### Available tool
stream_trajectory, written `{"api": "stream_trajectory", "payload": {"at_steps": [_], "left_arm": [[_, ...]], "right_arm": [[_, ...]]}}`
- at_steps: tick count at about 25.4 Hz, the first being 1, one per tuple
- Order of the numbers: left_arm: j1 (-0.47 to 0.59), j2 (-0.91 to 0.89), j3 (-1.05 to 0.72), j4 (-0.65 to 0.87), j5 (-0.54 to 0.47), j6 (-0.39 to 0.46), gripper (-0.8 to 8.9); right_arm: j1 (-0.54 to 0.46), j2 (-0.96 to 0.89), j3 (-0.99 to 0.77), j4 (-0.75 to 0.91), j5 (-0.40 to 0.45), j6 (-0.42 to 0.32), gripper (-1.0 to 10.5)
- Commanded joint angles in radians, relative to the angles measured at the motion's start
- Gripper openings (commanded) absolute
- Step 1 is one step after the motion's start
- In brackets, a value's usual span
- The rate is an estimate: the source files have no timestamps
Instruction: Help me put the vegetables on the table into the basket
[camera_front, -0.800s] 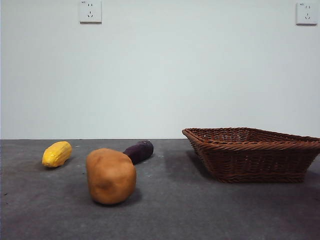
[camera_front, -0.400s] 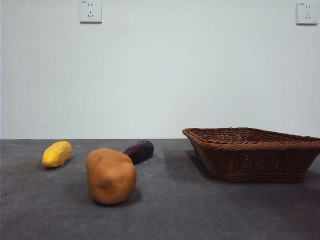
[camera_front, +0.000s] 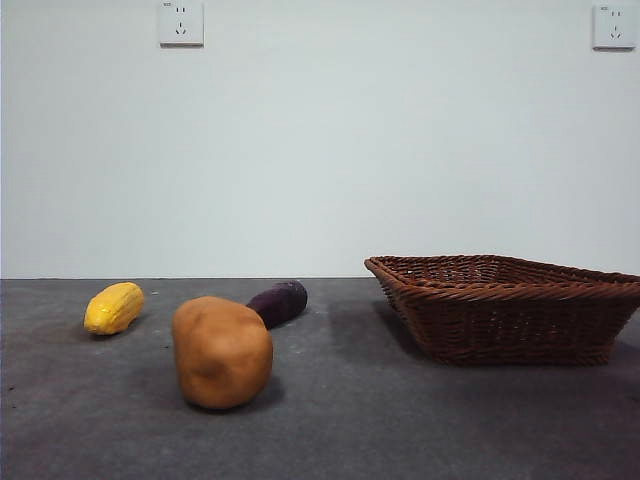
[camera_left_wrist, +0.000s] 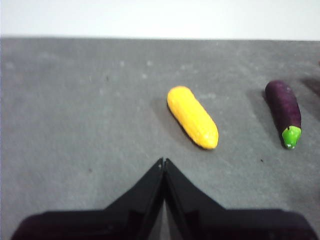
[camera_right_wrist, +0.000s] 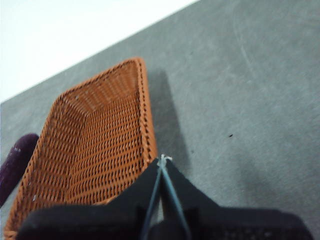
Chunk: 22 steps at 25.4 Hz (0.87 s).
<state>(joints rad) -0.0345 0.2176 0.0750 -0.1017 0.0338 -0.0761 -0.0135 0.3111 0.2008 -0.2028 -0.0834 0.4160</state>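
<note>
A large orange-brown potato (camera_front: 221, 351) lies on the dark grey table (camera_front: 330, 430) at the front left. A small yellow ridged vegetable (camera_front: 114, 307) lies to its left, and a dark purple eggplant (camera_front: 278, 302) lies behind it. The woven basket (camera_front: 505, 305) stands at the right and looks empty. My left gripper (camera_left_wrist: 163, 162) is shut and empty, above the table short of the yellow vegetable (camera_left_wrist: 192, 116) and the eggplant (camera_left_wrist: 284, 113). My right gripper (camera_right_wrist: 162, 160) is shut and empty by the basket's rim (camera_right_wrist: 146, 120). Neither arm shows in the front view.
A white wall with two sockets (camera_front: 181, 22) stands behind the table. The eggplant's end shows at the edge of the right wrist view (camera_right_wrist: 15, 165), beside the basket.
</note>
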Motion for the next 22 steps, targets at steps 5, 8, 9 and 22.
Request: {"api": "stream_trajectory", "payload": {"at_steps": [5, 8, 9, 22], "left_arm": [[0.003, 0.151, 0.025, 0.031, 0.067, -0.109, -0.05], [0.003, 0.282, 0.089, 0.027, 0.109, -0.134, -0.06], [0.003, 0.332, 0.122, 0.027, 0.125, -0.134, -0.06], [0.003, 0.842, 0.684, -0.324, 0.341, -0.132, -0.04]], "right_arm": [[-0.001, 0.233, 0.14, -0.009, -0.062, -0.005, -0.1], [0.0, 0.393, 0.256, -0.042, -0.07, -0.024, -0.1], [0.0, 0.451, 0.3, -0.058, -0.085, -0.041, -0.1], [0.0, 0.905, 0.742, -0.441, -0.226, -0.126, 0.0]]}}
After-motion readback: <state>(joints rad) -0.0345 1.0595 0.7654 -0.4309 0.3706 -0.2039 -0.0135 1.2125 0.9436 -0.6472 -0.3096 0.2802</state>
